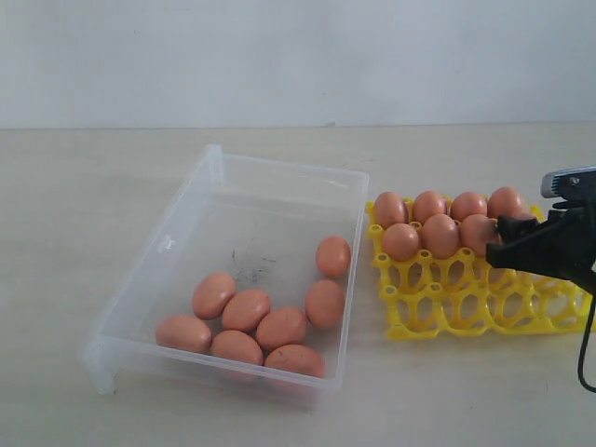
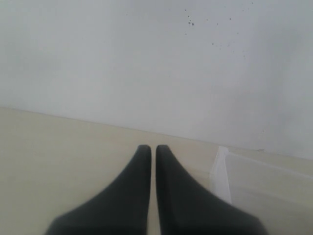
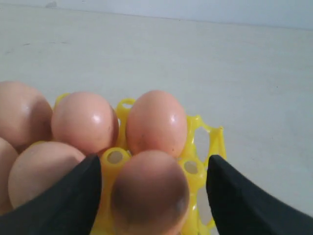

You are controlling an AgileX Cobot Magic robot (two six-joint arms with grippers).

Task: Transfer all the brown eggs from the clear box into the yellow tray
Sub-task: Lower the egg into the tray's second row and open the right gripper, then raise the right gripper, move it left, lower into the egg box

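right gripper [image 3: 154, 160] apart around a smooth orange-brown oval egg [image 3: 149, 196] in bright yellow lattice tray [image 3: 194, 134]; left gripper [image 2: 150, 148] together.

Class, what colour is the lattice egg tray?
The plastic lattice egg tray is bright yellow, clearest in the exterior view.

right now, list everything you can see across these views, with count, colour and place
smooth oval brown eggs: eight, orange-brown, loose in the box's near half
further brown eggs: apparently eight, same colour, tray's two far rows
shallow transparent plastic box: one, colourless, left of the tray
bright yellow plastic egg tray: one, right of the box, near rows empty
table: one, pale beige
wall: white, behind
left end effector: black, shut, near the box's corner
right end effector: black, open, straddling one tray egg
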